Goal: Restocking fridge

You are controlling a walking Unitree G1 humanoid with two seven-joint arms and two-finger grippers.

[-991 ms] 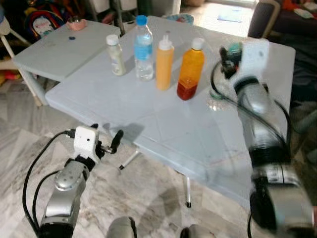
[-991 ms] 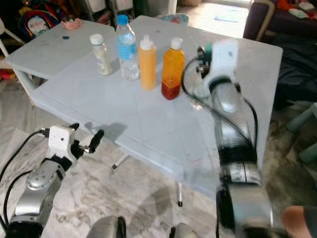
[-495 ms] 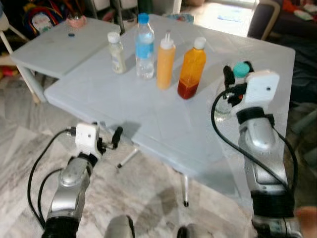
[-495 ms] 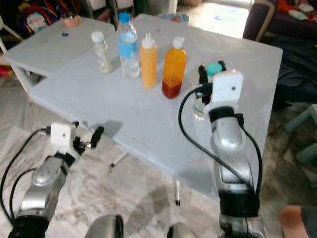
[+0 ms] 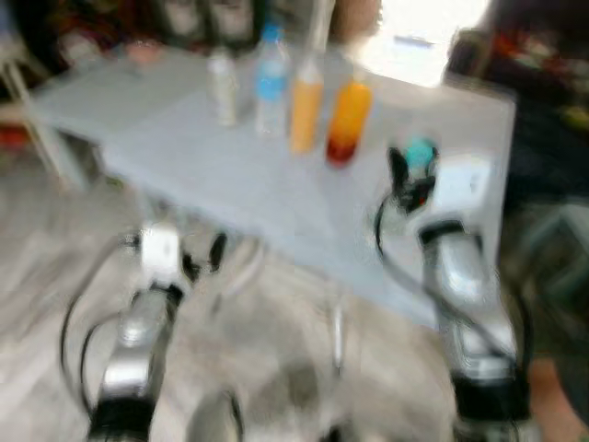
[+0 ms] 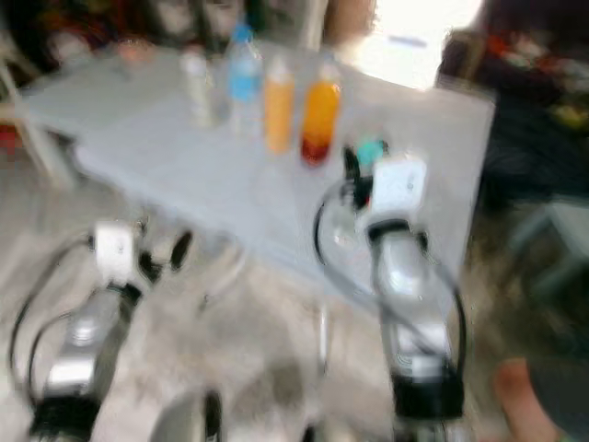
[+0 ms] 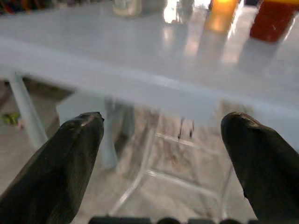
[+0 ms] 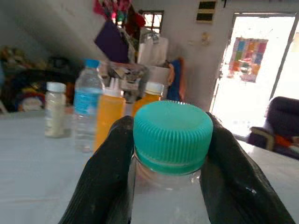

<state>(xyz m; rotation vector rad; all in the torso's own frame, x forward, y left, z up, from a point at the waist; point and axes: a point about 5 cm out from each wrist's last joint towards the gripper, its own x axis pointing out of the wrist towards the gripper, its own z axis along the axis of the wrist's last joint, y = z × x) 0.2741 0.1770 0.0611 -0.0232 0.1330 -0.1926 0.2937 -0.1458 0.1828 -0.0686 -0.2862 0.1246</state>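
the right gripper is clamped on a clear bottle with a teal cap, its two black fingers pressing the neck from either side just under the ribbed cap. in the blurred head views the bottle is held up over the near right part of the grey table, at the end of the raised silver arm. the left gripper hangs low in front of the table edge with its fingers spread wide apart and nothing between them; past them are the table's underside, its thin legs and a pale marbled floor.

four more bottles stand in a row toward the far side of the table: a small cream bottle with a white cap, a water bottle with a blue cap and blue label, a yellow squeeze bottle and an orange bottle with darker red at its base. no writing on the labels can be read.

beyond the table are a bright doorway, a dark armchair and cluttered shelves.
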